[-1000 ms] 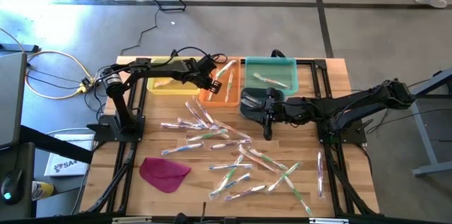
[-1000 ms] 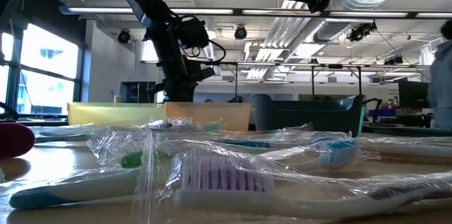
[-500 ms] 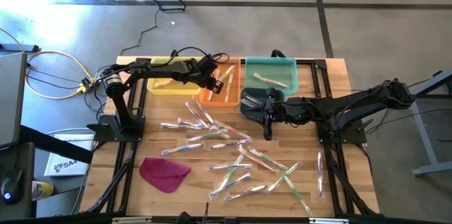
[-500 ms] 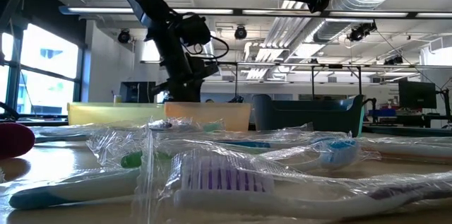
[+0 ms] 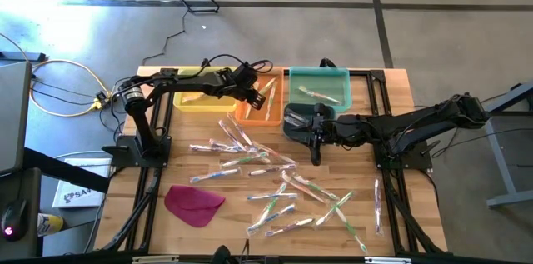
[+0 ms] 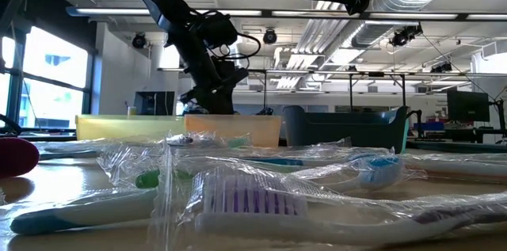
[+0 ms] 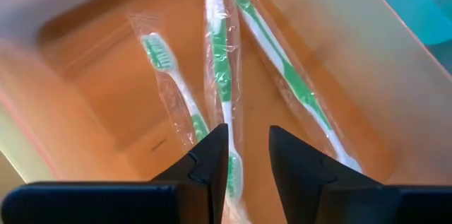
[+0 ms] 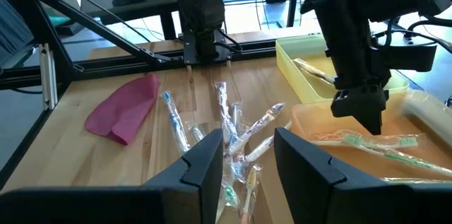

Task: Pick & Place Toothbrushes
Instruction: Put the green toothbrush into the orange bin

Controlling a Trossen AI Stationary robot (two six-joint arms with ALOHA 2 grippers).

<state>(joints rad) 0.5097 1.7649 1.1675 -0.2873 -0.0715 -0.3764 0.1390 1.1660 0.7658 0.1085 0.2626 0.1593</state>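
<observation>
High view: the only writing I can spot is on a white box (image 5: pixel 73 191) on the floor left of the table (image 5: pixel 398 81), letters starting "SA", the rest too small to read. The left gripper (image 5: pixel 252 95) hangs over the orange bin (image 5: pixel 246 113), fingers a little apart and empty; the left wrist view shows three green brushes (image 7: pixel 220 75) lying in that bin right under it, roughly side by side along the bin's length. The right gripper (image 5: pixel 315 142) sits high over the dark bin (image 5: pixel 291 124), fingers parted, holding nothing. More toothbrushes (image 5: pixel 250 157) lie scattered across the middle of the table at all angles, near the right gripper. One rests in the teal bin (image 5: pixel 340 77), one in the yellow bin (image 5: pixel 179 102). A magenta cloth (image 5: pixel 193 201) lies at front left.
</observation>
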